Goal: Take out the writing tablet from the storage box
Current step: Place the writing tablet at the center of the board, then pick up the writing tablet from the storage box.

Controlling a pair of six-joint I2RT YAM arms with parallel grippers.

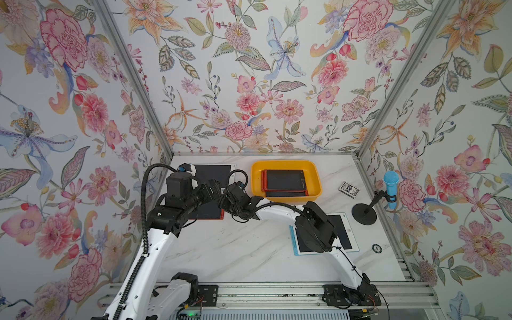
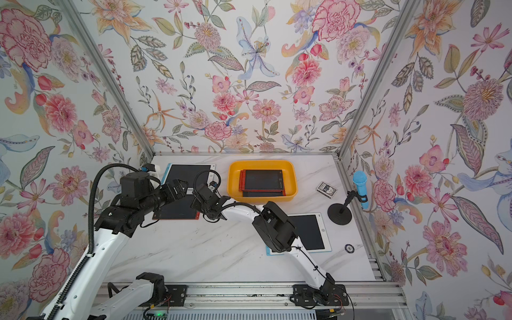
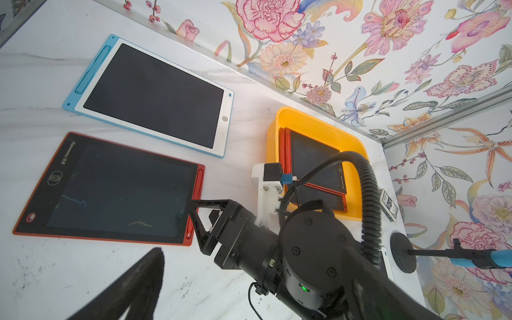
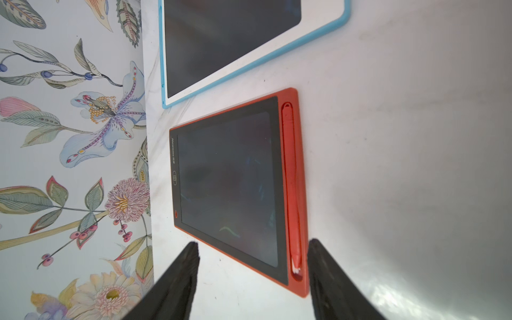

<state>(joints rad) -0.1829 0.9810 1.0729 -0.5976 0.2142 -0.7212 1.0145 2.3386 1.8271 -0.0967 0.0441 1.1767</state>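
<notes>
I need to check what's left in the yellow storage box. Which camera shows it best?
Both top views: the storage box is seen from above, inside unobstructed, red-framed tablets stacked in it. The left wrist view shows it partly behind a cable and the right arm. The right wrist view misses it.

My right pincer (image 3: 198, 227) hangs open at the pen edge of a red tablet (image 3: 110, 188); more red tablets (image 3: 313, 160) lie stacked in the storage box (image 3: 318, 122).
</notes>
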